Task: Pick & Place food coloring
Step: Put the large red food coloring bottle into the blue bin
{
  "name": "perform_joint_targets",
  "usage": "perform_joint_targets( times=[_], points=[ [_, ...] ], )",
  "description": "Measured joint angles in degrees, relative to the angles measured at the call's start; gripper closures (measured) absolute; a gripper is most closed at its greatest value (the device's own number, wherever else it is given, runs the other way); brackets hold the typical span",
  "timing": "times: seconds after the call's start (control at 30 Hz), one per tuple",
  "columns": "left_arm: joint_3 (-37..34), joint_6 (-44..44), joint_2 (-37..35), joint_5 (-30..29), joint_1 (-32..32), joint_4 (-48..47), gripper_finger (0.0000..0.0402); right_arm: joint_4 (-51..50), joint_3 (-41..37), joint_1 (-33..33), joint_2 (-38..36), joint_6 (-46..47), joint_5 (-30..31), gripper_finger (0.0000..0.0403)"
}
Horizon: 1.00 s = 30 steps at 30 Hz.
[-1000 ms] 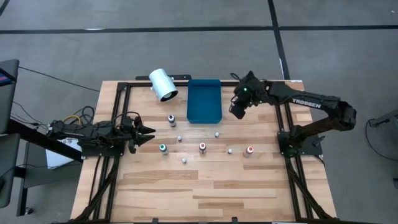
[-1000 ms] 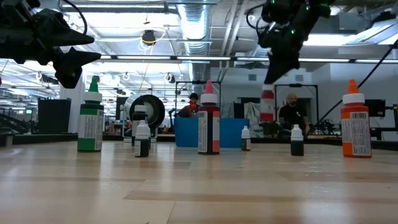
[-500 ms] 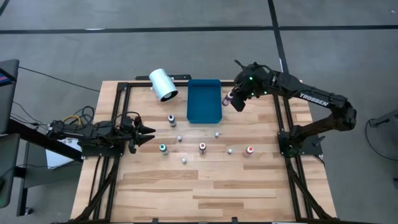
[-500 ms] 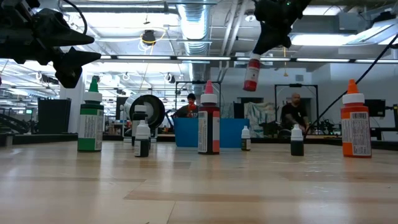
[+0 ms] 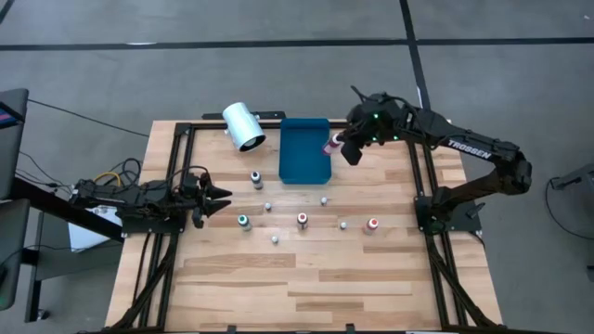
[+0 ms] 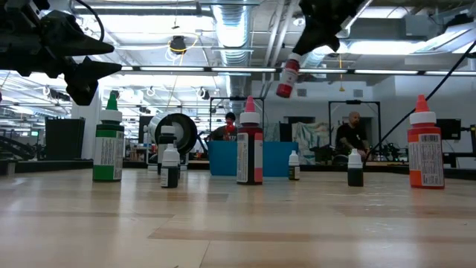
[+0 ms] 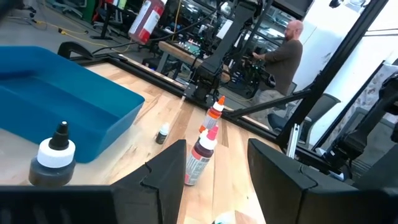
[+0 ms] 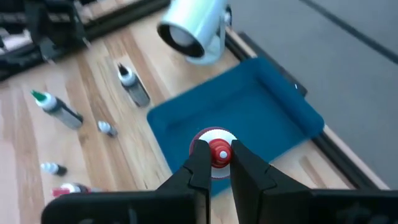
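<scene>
High view, from left to right: my left jaws point(image 5: 223, 197) wait spread and empty over the surface's point(image 5: 325, 278) left side, with the green-capped bottle point(image 5: 243, 221) just ahead of them. My right jaws point(image 5: 343, 148) are clamped on a red-capped food coloring bottle point(image 8: 215, 152), carried high and tilted. The blue tray point(image 5: 299, 158) lies below these jaws, seemingly for the drop.

Table point(image 5: 316, 278): pale wood planks, smooth, satin sheen in low view. Tray point(image 5: 304, 162) under right gripper point(image 8: 216, 163): blue plastic, smooth, matt. Cylinder point(image 5: 243, 126) beyond tray: white, glossy. Bottle point(image 6: 287, 78) clamped in fingers: red plastic, white label, smooth. Gripper fingers point(image 8: 199, 168): dark matt plastic. Frame rails point(image 5: 176, 158): black metal.
</scene>
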Motion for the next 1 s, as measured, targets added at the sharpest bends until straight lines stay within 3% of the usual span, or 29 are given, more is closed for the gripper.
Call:
perform_joint_targets(
  times=[0.47, 0.73, 1.0],
  points=[
    [0.0, 0.31, -0.02, -0.17, 0.02, 0.07, 0.0239, 9.31, 0.49, -2.68, 2.65, 3.13, 0.06, 0.0378],
    [0.0, 0.44, -0.02, -0.58, 0.02, 0.15, 0.0239, 7.64, 11.31, -3.28, 15.04, 0.89, -0.02, 0.0378],
    [0.0, 0.42, 0.0, -0.58, 0.02, 0.15, 0.0239, -4.25, 26.78, -4.24, 27.26, -3.22, 0.47, 0.0377]
  ],
)
